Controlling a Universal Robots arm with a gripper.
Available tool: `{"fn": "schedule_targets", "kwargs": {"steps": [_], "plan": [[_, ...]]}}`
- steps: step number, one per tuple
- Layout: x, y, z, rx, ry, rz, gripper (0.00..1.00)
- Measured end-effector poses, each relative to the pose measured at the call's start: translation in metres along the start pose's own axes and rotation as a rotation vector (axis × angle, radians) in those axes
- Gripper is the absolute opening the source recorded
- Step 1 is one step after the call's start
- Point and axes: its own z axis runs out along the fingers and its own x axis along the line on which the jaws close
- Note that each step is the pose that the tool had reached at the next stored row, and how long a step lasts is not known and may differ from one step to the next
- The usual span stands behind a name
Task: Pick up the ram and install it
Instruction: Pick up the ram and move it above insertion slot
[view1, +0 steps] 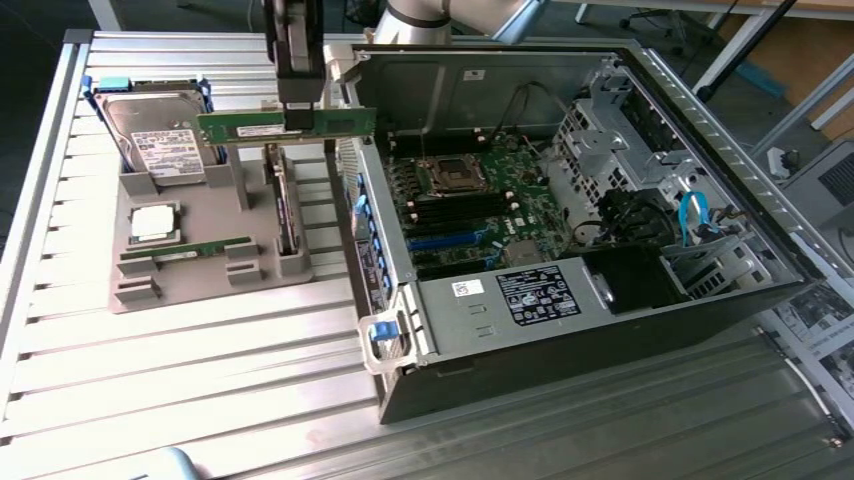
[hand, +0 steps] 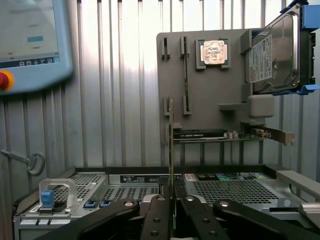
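Observation:
The ram (view1: 247, 126), a long green stick, hangs level in the air above the grey holder tray (view1: 200, 270), just off the open computer case's (view1: 400, 330) upper corner. My gripper (view1: 300, 115) comes down from above and is shut on the stick near its middle. In the wrist view the ram (hand: 171, 135) shows edge-on as a thin upright strip, pinched between the black fingers (hand: 159, 210) of my gripper (hand: 172, 195). The motherboard (view1: 481, 200) with its black and blue slots (view1: 461, 222) lies inside the case, to the exterior view's right of the stick.
On the tray sit a hard drive (view1: 154, 140), a silver processor (view1: 154, 222), a second green stick (view1: 187, 248) and an upright expansion card (view1: 280, 205). A teach pendant (hand: 30, 40) and a key (hand: 32, 162) lie on the ribbed metal table (view1: 200, 380).

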Motion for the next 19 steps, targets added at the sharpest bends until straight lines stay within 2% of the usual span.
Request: {"fn": "schedule_targets", "kwargs": {"steps": [14,19], "plan": [[0.000,-0.0111,0.0001,0.0000,0.0001,0.000,0.13],[0.000,-0.0180,0.0001,0.0000,0.0001,0.000,0.13]]}}
